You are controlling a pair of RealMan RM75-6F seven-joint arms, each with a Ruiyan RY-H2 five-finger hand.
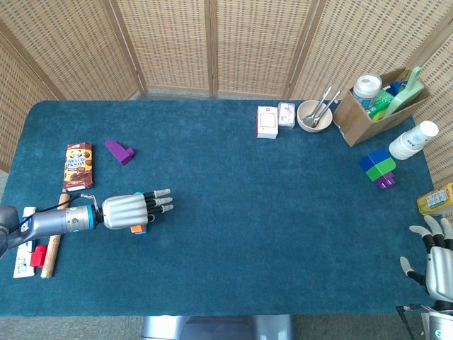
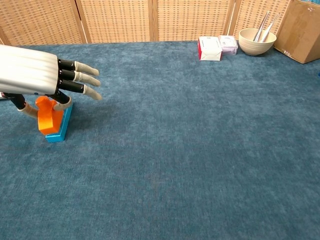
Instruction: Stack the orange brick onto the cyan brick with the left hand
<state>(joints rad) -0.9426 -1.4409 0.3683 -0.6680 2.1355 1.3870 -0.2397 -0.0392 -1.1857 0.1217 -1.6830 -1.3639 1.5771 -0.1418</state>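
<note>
My left hand hovers at the table's left side and pinches the orange brick between thumb and a finger, its other fingers stretched out. The orange brick rests against the top of the cyan brick, which lies flat on the blue cloth. From the head view the left hand covers both bricks except an orange corner and bits of the cyan one. My right hand sits at the bottom right corner, fingers apart, holding nothing.
A purple brick, a chocolate packet and a wooden stick with small items lie at the left. At the back right stand small boxes, a bowl, a cardboard box, a cup and stacked bricks.
</note>
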